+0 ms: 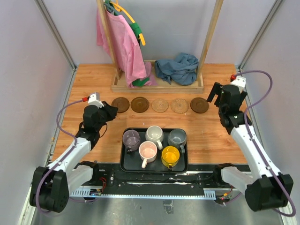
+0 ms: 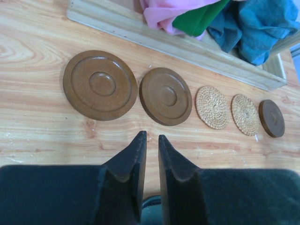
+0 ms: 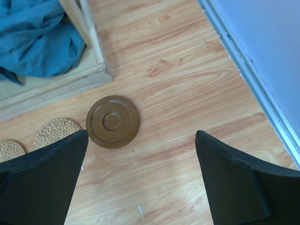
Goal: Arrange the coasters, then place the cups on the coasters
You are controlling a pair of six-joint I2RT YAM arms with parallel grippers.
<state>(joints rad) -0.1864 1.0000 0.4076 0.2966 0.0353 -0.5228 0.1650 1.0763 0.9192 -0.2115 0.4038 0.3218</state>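
Note:
Five coasters lie in a row across the table: dark brown point(image 1: 121, 104), dark brown point(image 1: 139, 104), tan woven point(image 1: 160, 105), tan woven point(image 1: 179, 106), dark brown point(image 1: 199, 105). Five cups stand in the black tray point(image 1: 125, 165): purple-grey point(image 1: 131, 139), white point(image 1: 154, 134), grey-blue point(image 1: 177, 138), pink point(image 1: 147, 152), yellow point(image 1: 170, 156). My left gripper point(image 2: 151, 135) hovers just short of the left two brown coasters point(image 2: 100, 85), its fingers a narrow gap apart with nothing between. My right gripper point(image 3: 141, 133) hangs wide open and empty, right of the rightmost brown coaster point(image 3: 113, 121).
A wooden rack base point(image 1: 157, 87) runs behind the coaster row, with a pink garment point(image 1: 123, 47) hanging from it and a blue cloth point(image 1: 177, 68) heaped on it. Grey walls close both sides; the right wall's rail point(image 3: 248, 70) is near my right gripper.

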